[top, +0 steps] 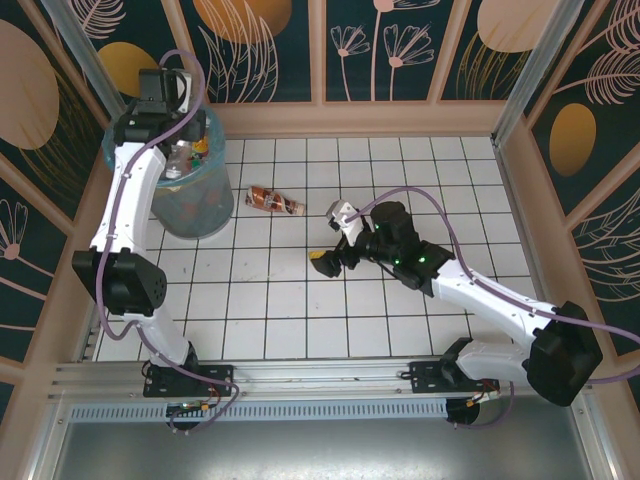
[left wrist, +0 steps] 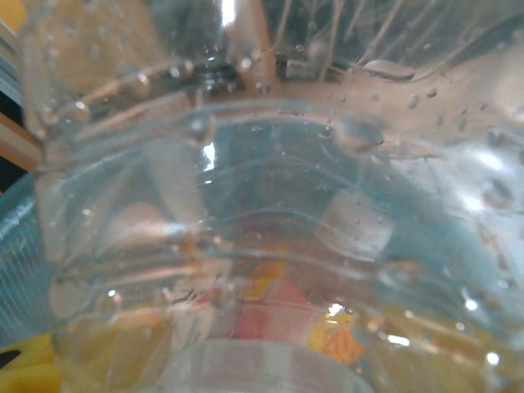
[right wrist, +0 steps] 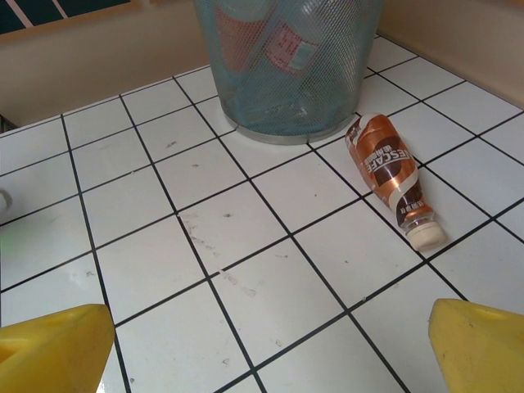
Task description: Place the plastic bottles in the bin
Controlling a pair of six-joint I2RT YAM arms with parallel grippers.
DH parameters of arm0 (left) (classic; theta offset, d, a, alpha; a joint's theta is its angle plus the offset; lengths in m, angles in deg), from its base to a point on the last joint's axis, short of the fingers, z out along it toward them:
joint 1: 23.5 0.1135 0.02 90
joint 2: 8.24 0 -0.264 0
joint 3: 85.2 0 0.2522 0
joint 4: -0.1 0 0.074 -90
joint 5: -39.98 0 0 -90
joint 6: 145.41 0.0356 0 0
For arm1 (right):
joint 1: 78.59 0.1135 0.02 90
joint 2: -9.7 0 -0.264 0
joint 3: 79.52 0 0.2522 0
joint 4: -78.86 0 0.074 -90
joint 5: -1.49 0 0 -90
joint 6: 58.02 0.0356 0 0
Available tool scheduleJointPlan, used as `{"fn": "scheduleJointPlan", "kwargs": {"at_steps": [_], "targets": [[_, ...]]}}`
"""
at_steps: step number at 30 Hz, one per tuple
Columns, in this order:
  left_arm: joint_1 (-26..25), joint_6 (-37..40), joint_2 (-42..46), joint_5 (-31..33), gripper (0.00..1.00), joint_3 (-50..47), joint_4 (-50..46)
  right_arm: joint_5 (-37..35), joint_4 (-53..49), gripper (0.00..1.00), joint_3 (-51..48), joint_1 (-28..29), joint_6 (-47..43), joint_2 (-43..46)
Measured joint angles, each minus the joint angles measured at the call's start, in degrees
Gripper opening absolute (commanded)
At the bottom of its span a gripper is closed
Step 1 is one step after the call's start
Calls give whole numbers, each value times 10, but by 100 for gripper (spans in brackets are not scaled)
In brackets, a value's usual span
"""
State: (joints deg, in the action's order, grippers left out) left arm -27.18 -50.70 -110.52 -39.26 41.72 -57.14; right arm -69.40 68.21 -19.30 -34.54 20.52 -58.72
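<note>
The bin (top: 207,205) stands at the far left; it is grey mesh with a light-blue bag and has several bottles inside. My left gripper (top: 183,148) hangs over its mouth, opening around a clear plastic bottle (top: 178,160). That bottle (left wrist: 270,205) sits right against the left wrist camera, with red and yellow labels showing through it. A brown-labelled bottle (top: 274,200) with a white cap lies on the tiles right of the bin. My right gripper (top: 330,258) is well above the tiles, right of that bottle. It is open (right wrist: 266,344), with nothing between its yellow fingertips (right wrist: 49,352), and the brown bottle (right wrist: 386,164) and the bin (right wrist: 286,90) lie ahead of it.
White tiled floor (top: 400,310) with black grid lines, fenced by low beige walls (top: 350,118) on three sides. The right arm's purple cable (top: 440,215) loops above its wrist.
</note>
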Motion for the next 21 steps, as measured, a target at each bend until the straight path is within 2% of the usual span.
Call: {"fn": "scheduleJointPlan", "kwargs": {"at_steps": [3, 6, 8, 11, 15, 21], "targets": [[0, 6, 0, 11, 68, -7, -1, 0, 0, 99, 0, 2, 0, -6], [0, 12, 0, 32, 77, -12, -1, 0, 0, 99, 0, 3, 0, -14], [0, 16, -2, 51, 89, -13, -4, 0, 0, 99, 0, 3, 0, -18], [0, 11, -3, 68, 93, -13, -5, 0, 0, 99, 0, 5, 0, -19], [0, 1, -5, 76, 91, 9, -15, 0, 0, 99, 0, 6, 0, -19], [0, -29, -33, 49, 82, 120, -33, 0, 1, 99, 0, 7, 3, -26]]}}
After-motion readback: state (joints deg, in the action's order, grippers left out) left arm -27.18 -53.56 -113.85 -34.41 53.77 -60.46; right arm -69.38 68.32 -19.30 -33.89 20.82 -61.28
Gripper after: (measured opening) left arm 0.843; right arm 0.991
